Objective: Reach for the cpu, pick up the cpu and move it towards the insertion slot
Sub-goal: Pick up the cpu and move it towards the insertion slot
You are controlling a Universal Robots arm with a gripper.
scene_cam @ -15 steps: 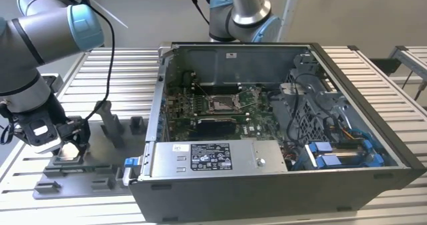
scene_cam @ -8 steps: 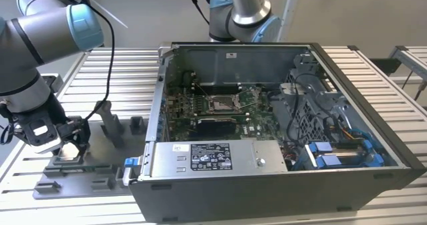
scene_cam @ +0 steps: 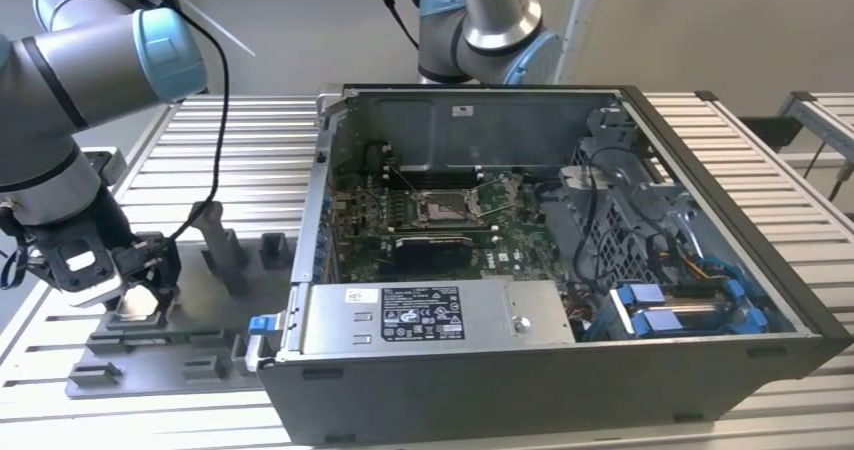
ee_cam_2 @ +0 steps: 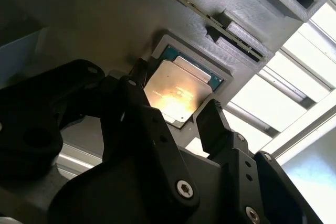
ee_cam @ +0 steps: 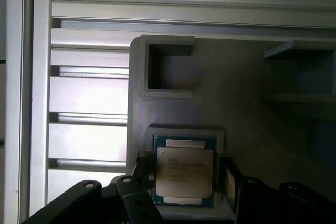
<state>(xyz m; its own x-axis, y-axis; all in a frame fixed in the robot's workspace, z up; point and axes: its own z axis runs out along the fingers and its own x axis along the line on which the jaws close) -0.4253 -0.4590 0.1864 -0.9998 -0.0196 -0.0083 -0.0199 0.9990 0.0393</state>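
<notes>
Straddling the cpu (ee_cam: 185,170), which lies in the grey fixture (ee_cam: 236,82), the gripper (ee_cam_2: 176,91) hangs spread, a finger beside each edge.

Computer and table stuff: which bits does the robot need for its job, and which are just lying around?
For the job: the chip, the fingers either side of it, the socket in the computer case.
Just lying about: power supply, blue drive cage, grey posts.

Fingers (ee_cam_2: 216,125) of the tool (ee_cam_2: 175,91) flank the cpu (ee_cam_2: 181,88) lying in a grey fixture (ee_cam_2: 231,3).
</notes>
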